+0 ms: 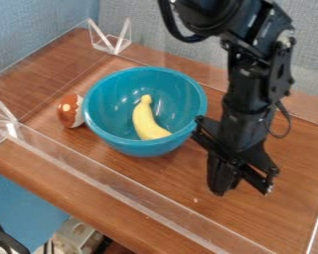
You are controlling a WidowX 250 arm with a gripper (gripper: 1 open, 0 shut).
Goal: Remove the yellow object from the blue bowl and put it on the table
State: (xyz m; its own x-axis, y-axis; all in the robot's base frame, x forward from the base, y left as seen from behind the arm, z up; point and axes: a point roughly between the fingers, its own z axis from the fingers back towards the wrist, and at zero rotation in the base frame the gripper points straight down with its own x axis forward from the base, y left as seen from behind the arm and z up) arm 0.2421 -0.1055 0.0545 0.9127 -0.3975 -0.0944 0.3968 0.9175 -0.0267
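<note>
Far left, a round red-brown and cream object [72, 110] sits on the desk [148, 198], just beside the outer wall of the blue bowl [189, 96]; not my concern. Next, the bowl itself, upright, deep-sided, glossy. Inside it the yellow object [148, 119], a small curved banana, lies on the bowl floor, long axis running roughly front to back in the camera view, nothing on top of it. Right of the bowl, my hand [226, 185] hangs low over bare desk, pointing straight down, fingers closed and gripping nothing; its tip is close to the wood, though contact cannot be judged from here. The banana is to my left and slightly farther back in the picture, with the bowl's near-right rim standing between us. Step in hand, as I read it: the approach, grasp not yet begun. To do it well I judge I must rise first so the rim is cleared, travel left until I am over the banana's middle, spread the fingers before descending, and turn the wrist so the fingers straddle the banana's narrow width, not its length. Descend slowly; the bowl floor is curved and slick, so a closing pinch off-centre could skid the fruit aside or tip the bowl. A clear acrylic wall [122, 169] edges the front; keep the elbow off it.
</note>
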